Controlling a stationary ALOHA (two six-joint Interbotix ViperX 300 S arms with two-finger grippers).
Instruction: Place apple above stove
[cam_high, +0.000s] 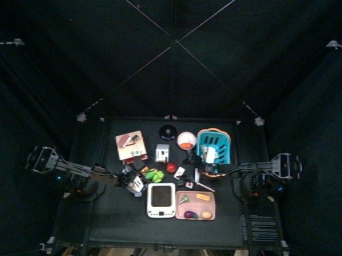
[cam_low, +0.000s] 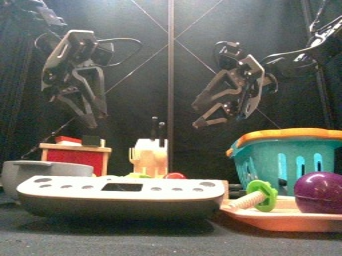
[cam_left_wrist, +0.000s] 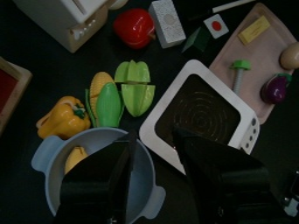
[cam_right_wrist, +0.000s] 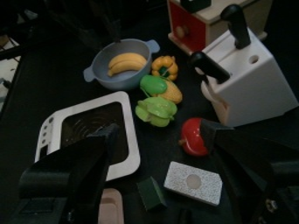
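Note:
The stove (cam_high: 160, 200) is a flat white panel with a dark face near the table's front, also in the front view (cam_low: 120, 195) and both wrist views (cam_left_wrist: 205, 109) (cam_right_wrist: 87, 131). The apple (cam_left_wrist: 135, 26) (cam_right_wrist: 197, 136) is a red rounded piece lying on the table beside the white knife block (cam_right_wrist: 246, 79), apart from the stove. My left gripper (cam_left_wrist: 158, 179) hangs open and empty over the blue bowl's rim and the stove's edge. My right gripper (cam_right_wrist: 163, 188) is open and empty too, above the table by the teal basket. Both hang high in the front view (cam_low: 74, 95) (cam_low: 221, 100).
A blue bowl (cam_right_wrist: 122, 63) holds a banana. Yellow and green toy vegetables (cam_left_wrist: 117, 96) lie between bowl, stove and apple. A pink tray (cam_high: 197, 206) with a purple piece sits right of the stove. A teal basket (cam_low: 287, 155) stands back right, a small white box (cam_right_wrist: 193, 182) near the apple.

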